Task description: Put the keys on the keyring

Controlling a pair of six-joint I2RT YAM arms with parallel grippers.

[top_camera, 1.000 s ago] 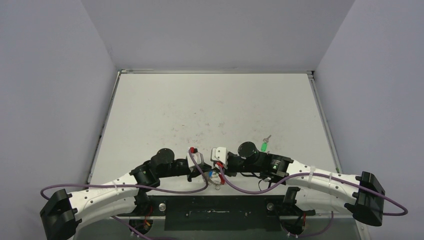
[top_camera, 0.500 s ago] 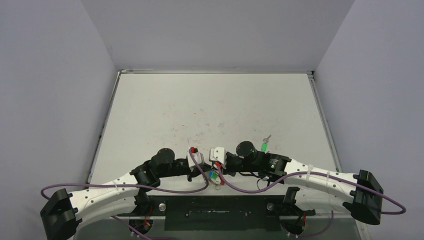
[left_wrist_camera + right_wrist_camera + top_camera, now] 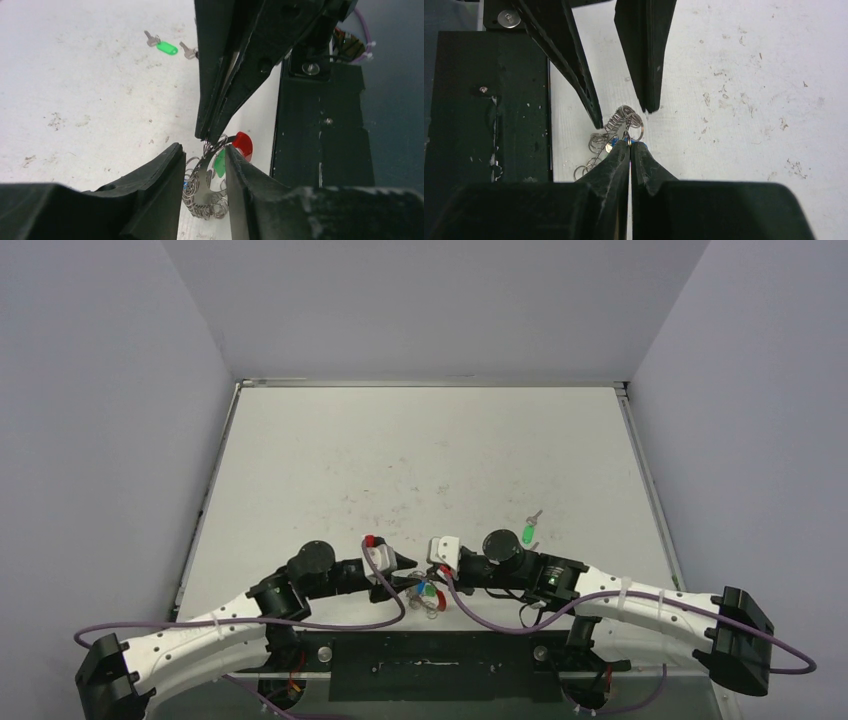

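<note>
Keyring (image 3: 428, 597) sits at the near desk (image 3: 420, 460) edge; green key (image 3: 528, 534) lies beyond, shaft pointing far-right. Left wrist: we see left hand (image 3: 202, 150) partly open, straddling the coil. Right wrist: right hand (image 3: 630, 144) pinched shut on keyring, coil running diagonally.

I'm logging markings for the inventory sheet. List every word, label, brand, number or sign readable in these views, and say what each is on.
None: no readable text in any view. No lettering can be made out on the green key lying on the table, on the keyring with its red section, or on the black base plate, which shows only screws.
</note>
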